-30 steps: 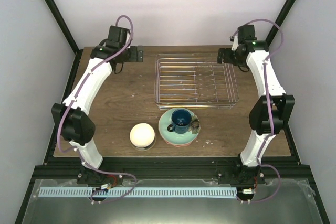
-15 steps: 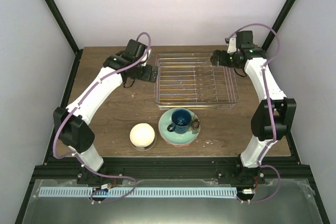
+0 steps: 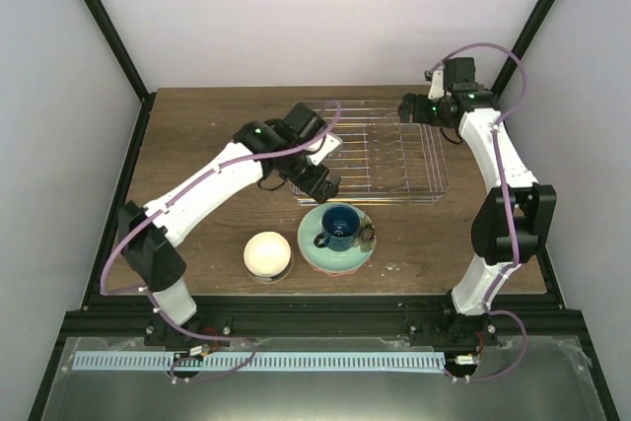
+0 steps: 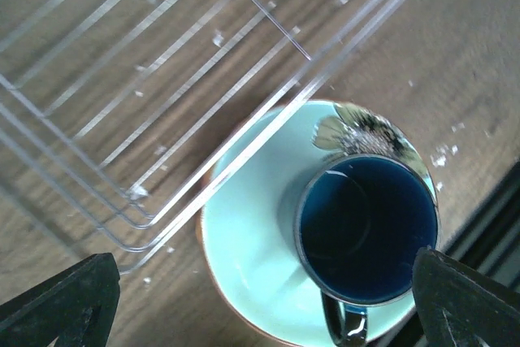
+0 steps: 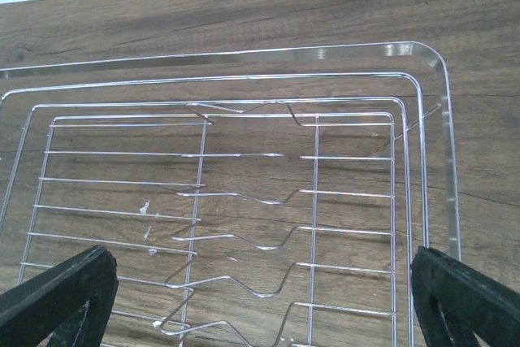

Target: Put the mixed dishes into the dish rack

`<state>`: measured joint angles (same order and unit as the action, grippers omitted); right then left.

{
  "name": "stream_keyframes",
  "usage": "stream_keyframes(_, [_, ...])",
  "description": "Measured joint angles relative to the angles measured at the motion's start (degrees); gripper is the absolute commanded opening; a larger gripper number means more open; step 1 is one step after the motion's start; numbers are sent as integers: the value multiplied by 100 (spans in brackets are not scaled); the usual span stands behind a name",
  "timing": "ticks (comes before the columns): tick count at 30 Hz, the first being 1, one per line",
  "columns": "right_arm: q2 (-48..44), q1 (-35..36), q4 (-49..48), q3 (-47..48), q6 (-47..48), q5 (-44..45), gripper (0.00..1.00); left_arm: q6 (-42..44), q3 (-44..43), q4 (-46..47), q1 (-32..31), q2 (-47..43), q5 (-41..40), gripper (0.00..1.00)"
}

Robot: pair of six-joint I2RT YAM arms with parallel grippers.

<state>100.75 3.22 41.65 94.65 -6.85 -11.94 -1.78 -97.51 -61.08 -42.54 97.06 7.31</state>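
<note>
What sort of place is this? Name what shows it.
Probably a robot lab test cell, not a kitchen: a wooden table boxed in by plain white walls, left arm and right arm bolted at its near edge, a dish rack and dark blue mug set out.

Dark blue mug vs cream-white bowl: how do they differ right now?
Colour: the dark blue mug is deep blue; the cream-white bowl is pale cream.
Pose: the mug stands mouth up; the bowl shows a closed dome, apparently inverted.
Support: the mug sits on the mint-green plate; the bowl lies beside that plate, to its left.
Shared: both are outside the dish rack, on its near side.
</note>
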Motion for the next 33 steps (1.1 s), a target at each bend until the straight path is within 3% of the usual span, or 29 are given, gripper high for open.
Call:
stream_keyframes(9, [0, 0, 356, 133, -46, 149, 96, 361, -44, -452, -133, 490, 584, 93])
stream_keyframes(19, [0, 0, 601, 238, -142, 46, 94, 719, -177, -752, -144, 1084, 656, 86])
stream_keyframes(33, [-299, 0, 715, -24, -157, 267, 94, 966, -439, -848, -267, 1685, 964, 64])
